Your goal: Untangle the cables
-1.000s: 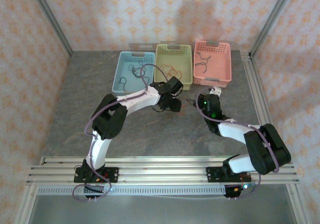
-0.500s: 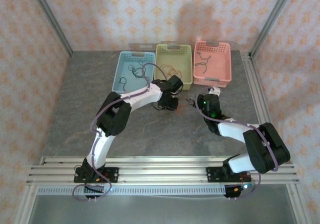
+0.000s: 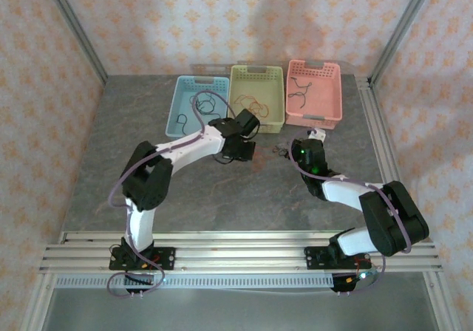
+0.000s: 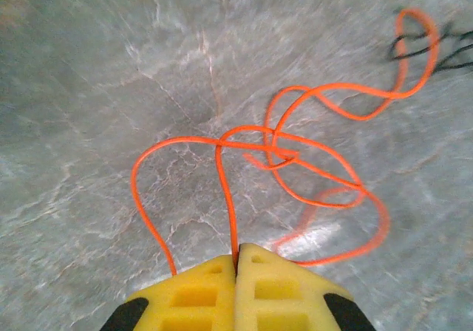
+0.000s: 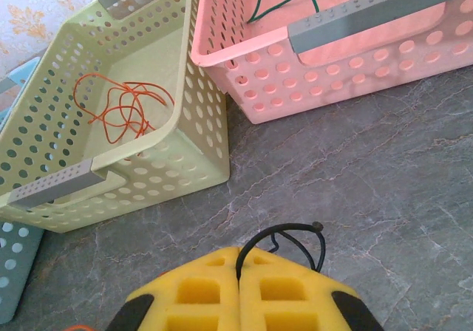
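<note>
A grey, stone-patterned table top [image 4: 111, 87] is seen from above and from both wrists. The cables to be untangled lie on it in front of three perforated plastic baskets, between the two grippers.

In the left wrist view, a thin orange-red wire [image 4: 224, 190] is spread in several loose loops that cross one another near the middle. The yellow-padded left gripper [image 4: 236, 261] is pressed together on one strand of it. At the far end, the orange loops are caught up with a thin black wire [image 4: 417, 51].

In the right wrist view, the yellow-padded right gripper [image 5: 238, 261] is likewise clamped, with a small arch of black wire rising from between its pads.

Behind stand a pale green basket [image 5: 199, 124] holding a coiled orange wire, a pink basket [image 5: 310, 80] holding a dark wire, and a light blue basket [image 3: 177, 102] holding black wires.

The wires are judged to be very light, limp and slightly springy, with smooth insulation that could slip through the pads. A hold on a free stretch away from the crossings seems best. A slow pull is advised, since a hard one could tighten the tangle.
</note>
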You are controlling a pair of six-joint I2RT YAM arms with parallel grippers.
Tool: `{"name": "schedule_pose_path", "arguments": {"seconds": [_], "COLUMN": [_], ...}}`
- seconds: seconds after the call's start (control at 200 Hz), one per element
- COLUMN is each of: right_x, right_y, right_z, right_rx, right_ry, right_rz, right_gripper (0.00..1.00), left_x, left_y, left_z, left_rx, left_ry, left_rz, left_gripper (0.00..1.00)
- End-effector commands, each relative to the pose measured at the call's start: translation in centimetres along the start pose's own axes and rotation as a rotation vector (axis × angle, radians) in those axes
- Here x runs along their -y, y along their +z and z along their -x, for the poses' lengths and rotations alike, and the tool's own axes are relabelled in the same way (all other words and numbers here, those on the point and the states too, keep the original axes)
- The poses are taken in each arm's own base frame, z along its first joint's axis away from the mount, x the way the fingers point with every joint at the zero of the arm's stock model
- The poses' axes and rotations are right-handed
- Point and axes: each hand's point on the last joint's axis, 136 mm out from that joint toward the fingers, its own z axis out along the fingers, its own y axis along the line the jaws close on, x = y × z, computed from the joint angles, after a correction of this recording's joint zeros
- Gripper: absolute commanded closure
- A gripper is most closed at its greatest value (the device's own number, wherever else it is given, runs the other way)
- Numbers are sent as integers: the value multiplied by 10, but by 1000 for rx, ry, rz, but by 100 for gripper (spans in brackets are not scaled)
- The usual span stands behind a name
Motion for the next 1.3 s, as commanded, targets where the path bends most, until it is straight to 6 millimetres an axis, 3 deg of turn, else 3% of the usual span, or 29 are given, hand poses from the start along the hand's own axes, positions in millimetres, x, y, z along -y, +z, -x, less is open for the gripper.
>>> {"name": "schedule_pose_path", "arguments": {"seconds": [0.0,0.25,0.53,0.721,0.941,1.161,1.296], "right_x": [-6,-6,-5,-5,-6,-7,-7], "right_y": [3,3,3,4,4,5,5], "right_z": [10,11,11,10,9,8,8], "right_rx": [25,27,27,24,20,17,17], "right_ry": [6,7,7,7,9,8,8], "right_rz": [16,15,12,13,18,19,19], "right_gripper": [100,100,100,100,100,100,100], "left_x": [-4,-18,-66,-57,-60,-69,-69], "left_y": [-32,-79,-154,-209,-273,-337,-364], "left_z": [15,18,12,1,-4,3,12], "left_rx": [101,190,340,442,561,734,801], "left_ry": [-24,-27,-121,-108,-119,-148,-153], "left_rz": [11,47,57,-89,-144,-156,-161], "left_gripper": [100,100,100,100,100,100,100]}}
